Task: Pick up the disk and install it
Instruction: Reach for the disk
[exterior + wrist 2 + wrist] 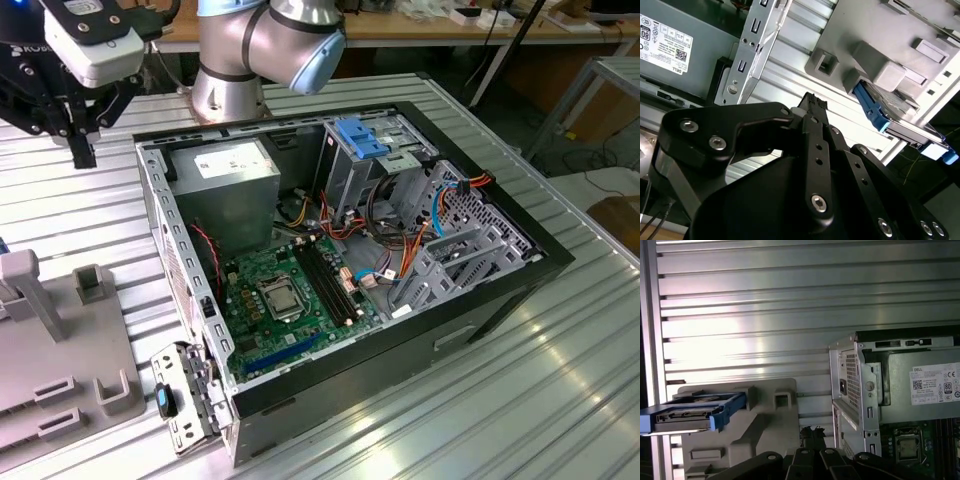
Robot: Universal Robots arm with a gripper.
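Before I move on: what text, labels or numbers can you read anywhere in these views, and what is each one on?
White sticker on the power supply: "DELL", an "80" badge and a CE mark; the fine print is too small to read.
Motherboard: board markings too small to read.
Disk: no readable text on the faces that show.

Bright overhead light; glare on ribbed table (765, 335); case (470, 320) shaded inside.
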